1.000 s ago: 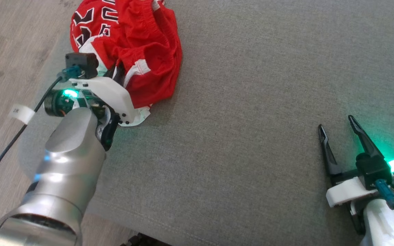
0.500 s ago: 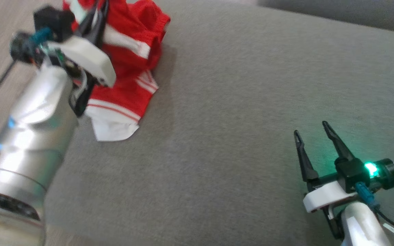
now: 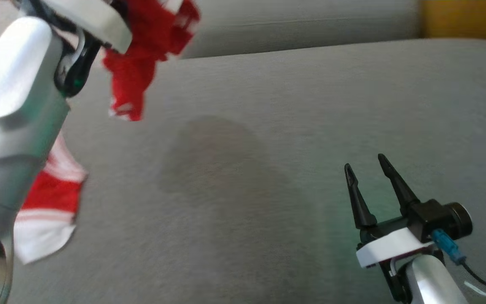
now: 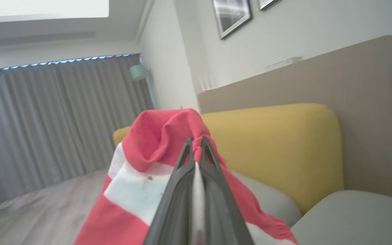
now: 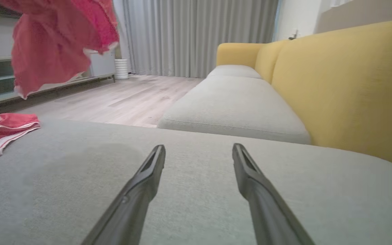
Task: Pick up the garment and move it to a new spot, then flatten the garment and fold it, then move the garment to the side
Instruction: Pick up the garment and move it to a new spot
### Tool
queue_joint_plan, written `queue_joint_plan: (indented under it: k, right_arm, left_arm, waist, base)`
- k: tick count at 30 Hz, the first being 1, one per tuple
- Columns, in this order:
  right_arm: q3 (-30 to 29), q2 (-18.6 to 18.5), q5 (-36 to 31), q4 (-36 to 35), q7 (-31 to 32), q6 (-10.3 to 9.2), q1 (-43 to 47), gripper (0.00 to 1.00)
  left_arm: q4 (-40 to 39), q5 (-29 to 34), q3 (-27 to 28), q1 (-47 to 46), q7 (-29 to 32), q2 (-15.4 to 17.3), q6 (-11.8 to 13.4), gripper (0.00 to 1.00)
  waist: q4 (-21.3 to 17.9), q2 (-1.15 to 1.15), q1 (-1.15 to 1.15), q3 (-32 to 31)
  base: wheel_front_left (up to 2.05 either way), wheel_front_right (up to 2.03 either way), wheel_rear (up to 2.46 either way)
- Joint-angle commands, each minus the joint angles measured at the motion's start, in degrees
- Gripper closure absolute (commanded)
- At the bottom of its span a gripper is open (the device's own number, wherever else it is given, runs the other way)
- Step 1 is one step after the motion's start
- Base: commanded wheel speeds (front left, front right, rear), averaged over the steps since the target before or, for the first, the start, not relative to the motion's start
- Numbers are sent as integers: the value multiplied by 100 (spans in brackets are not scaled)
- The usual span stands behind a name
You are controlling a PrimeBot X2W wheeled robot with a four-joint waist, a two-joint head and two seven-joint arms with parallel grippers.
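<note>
While the left gripper lifts the red-and-white garment at upper left, jaws clamped on a fold, its tail lies on the grey sofa cushion. I'd say it's the pick-up step; next comes carrying it clear to a new spot. Lower right, the right gripper hovers, jaws wide, empty.

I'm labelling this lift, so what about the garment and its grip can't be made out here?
- Head view: the garment is motion-blurred, so its print is unreadable; the left forearm hides its middle.
- Left wrist view: the left gripper is shut on a fold, but the gripper itself hides how much cloth it pinches.
- Right wrist view: the left edge cuts off the garment's end lying on the cushion.
</note>
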Motion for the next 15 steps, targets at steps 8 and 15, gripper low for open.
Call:
queue_joint_plan:
  k: [8, 15]
  right_arm:
    - [324, 5, 406, -196, -30, -4, -225, 0]
    - [538, 6, 785, -271, -30, -4, -350, 0]
  left_arm:
    - [-943, -252, 351, -172, 20, 139, 232, 100]
    - [-743, -355, 34, 770, 183, 185, 317, 100]
  waist:
    - [-2162, 0, 1, -38]
    - [-2482, 0, 1, 485]
  base:
    - [0, 0, 0]
    - [0, 0, 0]
